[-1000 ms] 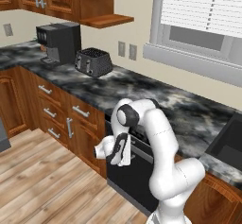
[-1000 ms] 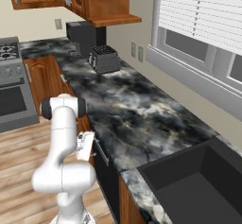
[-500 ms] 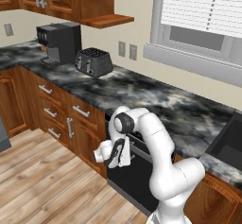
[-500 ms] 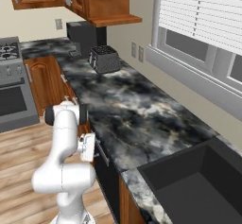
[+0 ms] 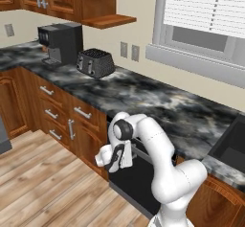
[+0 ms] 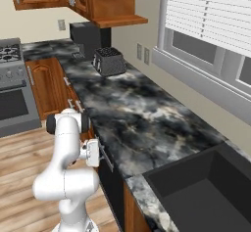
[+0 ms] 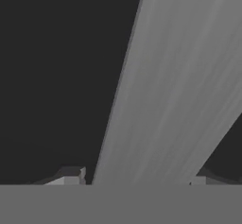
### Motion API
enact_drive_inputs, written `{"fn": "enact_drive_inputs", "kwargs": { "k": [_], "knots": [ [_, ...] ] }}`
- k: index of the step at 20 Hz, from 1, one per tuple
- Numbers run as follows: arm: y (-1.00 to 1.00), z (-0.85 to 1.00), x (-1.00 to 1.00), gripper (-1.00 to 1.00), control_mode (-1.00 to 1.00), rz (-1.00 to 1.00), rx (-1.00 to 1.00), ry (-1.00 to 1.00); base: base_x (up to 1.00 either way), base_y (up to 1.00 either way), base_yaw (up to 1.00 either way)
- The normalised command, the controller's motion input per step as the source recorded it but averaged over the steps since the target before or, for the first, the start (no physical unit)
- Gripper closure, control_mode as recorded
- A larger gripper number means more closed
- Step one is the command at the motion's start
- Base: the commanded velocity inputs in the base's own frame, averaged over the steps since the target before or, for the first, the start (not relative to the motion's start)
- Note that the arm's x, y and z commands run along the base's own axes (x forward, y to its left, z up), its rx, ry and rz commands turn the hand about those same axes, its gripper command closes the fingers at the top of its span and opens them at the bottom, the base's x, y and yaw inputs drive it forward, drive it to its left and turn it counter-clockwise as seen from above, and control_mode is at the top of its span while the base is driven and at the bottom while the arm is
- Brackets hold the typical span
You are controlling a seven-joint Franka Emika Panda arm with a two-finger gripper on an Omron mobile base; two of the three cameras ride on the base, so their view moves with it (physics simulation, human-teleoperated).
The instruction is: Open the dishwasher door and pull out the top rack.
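Hand view: pincer [image 7: 134, 183] spread astride the dishwasher door [image 7: 56, 76]'s handle [image 7: 179, 90], running diagonally.

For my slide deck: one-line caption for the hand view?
Close-up: gripper straddling the dishwasher door handle bar, a fingertip on each side.

Right at the end effector [image 5: 116, 160], the door [image 5: 136, 187] is smooth matt black, its handle [image 7: 165, 105] brushed grey metal. Above it the countertop [image 5: 158, 108] is glossy marbled stone; beside it the cabinets [image 5: 72, 125] are polished brown wood.
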Motion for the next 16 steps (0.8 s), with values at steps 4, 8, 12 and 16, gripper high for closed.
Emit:
{"fn": "enact_drive_inputs", "kwargs": {
  "k": [4, 8, 12, 16],
  "knots": [
    [-0.37, 0.00, 0.50, 1.00, -1.00, 0.00, 0.01, -0.01, 0.00, 0.00, 0.00],
    [-0.15, -0.05, -0.06, 1.00, -1.00, 0.04, 0.04, 0.01, 0.00, 0.00, 0.00],
    [0.11, -0.28, -0.76, 1.00, -1.00, 0.07, 0.00, 0.22, 0.00, 0.00, 0.00],
    [0.20, -0.67, -1.00, 1.00, -1.00, 0.14, -0.01, 0.56, 0.00, 0.00, 0.00]
  ]
}}
